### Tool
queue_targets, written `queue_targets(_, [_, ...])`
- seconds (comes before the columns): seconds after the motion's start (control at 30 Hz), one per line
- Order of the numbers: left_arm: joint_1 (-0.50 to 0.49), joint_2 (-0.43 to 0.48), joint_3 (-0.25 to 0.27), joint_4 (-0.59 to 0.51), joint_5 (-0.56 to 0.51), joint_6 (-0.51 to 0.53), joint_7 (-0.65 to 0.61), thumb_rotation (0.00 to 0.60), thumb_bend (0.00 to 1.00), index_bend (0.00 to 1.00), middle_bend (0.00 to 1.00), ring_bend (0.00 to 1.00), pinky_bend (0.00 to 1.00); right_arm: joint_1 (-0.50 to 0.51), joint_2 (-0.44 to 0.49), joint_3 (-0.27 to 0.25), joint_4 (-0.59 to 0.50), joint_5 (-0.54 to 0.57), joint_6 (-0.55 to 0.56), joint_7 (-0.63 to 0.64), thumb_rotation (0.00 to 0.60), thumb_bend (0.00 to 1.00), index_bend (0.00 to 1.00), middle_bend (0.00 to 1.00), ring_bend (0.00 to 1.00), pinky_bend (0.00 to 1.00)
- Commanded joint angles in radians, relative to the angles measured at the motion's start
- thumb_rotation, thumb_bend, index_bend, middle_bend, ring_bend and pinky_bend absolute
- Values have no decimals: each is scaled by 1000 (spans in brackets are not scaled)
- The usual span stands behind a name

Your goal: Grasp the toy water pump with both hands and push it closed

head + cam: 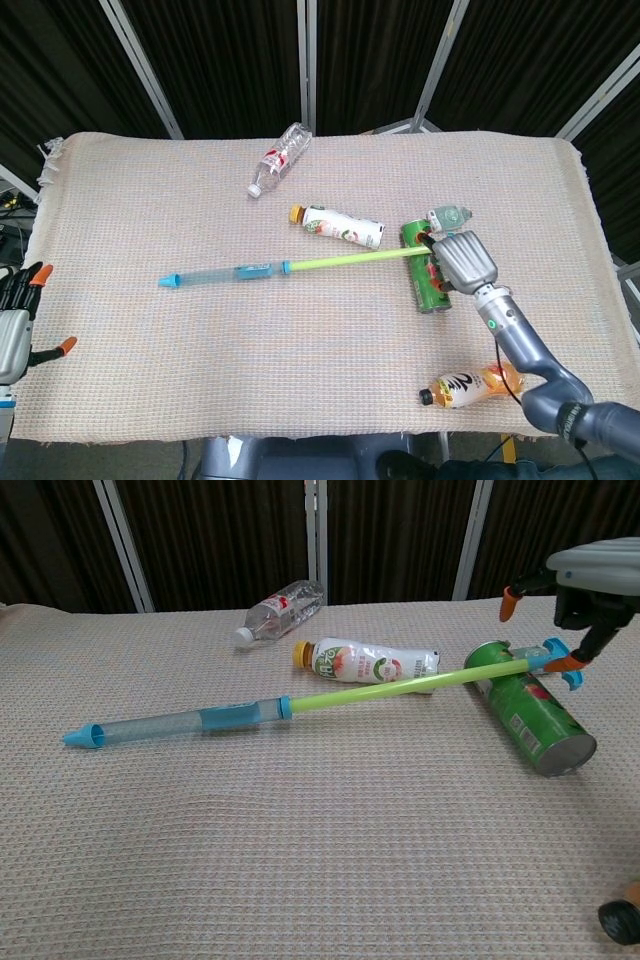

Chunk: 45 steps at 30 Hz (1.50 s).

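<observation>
The toy water pump point(300, 265) lies fully extended across the desk point(200, 340): a clear blue barrel with a nozzle at one end, a thin yellow-green rod running out of it, and a blue T-handle point(560, 660) at the far end, propped on a green can point(528, 721) that lies on its side. The right hand point(462, 260) hangs right over that handle. In the chest view its fingers point(510, 604) are spread and curl down on either side of the handle, one tip at the crossbar, but nothing is clamped yet; whether a tip already touches the plastic I cannot tell. The left hand point(14, 325) waits at the desk edge, well away from the pump, fingers apart and holding nothing.

The pump looks like light, hollow plastic. The rod is slender and may bow if pushed off-axis, so the force should run straight along it. The handle, directly under the right fingers, is the natural place to push. The barrel, far from the left fingers, is smooth and round and likely to roll or slide, so it wants a full wrap near its middle. Because the handle rests on the can, the can may roll when pressed
</observation>
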Motion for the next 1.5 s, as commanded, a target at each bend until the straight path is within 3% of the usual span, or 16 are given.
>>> queue_targets(0.03, [-1,-1,-2,3,-4,-3,0,600,48,0,0,0,0,59,-82,21,95,50,-34,-57,600,175,377,1000,1000,1000])
queue_targets(0.57, [-9,4,-7,8,-14,-27,-18,600,48,0,0,0,0,128,-144,-25,185,188,-44,-303,600,220,486,1000,1000,1000])
queue_targets(1.5, [-8,11,-13,5,-24,-32,-29,600,48,0,0,0,0,177,-194,-78,284,314,-68,-402,600,236,492,1000,1000,1000])
